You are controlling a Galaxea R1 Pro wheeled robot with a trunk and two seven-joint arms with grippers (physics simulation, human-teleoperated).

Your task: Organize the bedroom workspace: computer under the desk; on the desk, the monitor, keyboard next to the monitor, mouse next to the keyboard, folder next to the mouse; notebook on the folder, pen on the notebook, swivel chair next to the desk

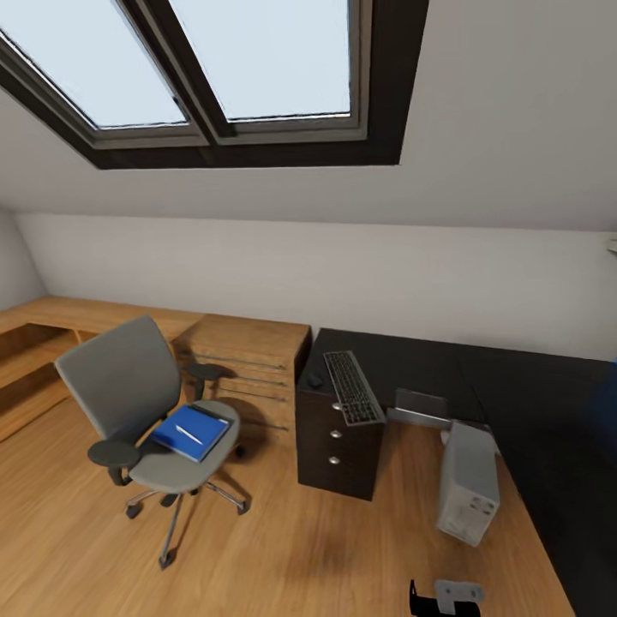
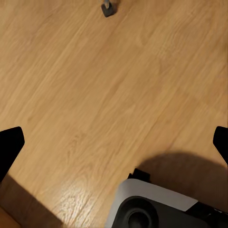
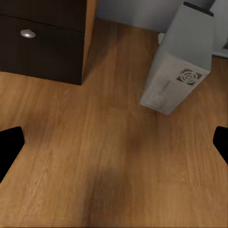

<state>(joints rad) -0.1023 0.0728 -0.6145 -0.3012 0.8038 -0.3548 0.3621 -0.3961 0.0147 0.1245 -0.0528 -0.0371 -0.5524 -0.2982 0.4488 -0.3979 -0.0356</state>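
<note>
Head view: swivel chair [image 1: 141, 403] lower left, folder [image 1: 190, 432] on seat, pen [image 1: 188, 434] lying on it. Keyboard [image 1: 352, 387] centre, on desk [image 1: 514, 394]; mouse [image 1: 315, 380] just left. Computer [image 1: 468, 482] lower right on floor. Left gripper [image 2: 114, 142] and right gripper [image 3: 114, 142] spread wide, empty.

Head view: you look from high up, forward and down, across the room at the desk [image 1: 480, 377] and swivel chair [image 1: 146, 411].
Left wrist view: you face straight down at floor [image 2: 109, 95], close.
Right wrist view: you face down, near the computer [image 3: 178, 66].
Shared: computer [image 1: 470, 480] and drawer unit [image 3: 42, 42] appear in head and right wrist views.
</note>
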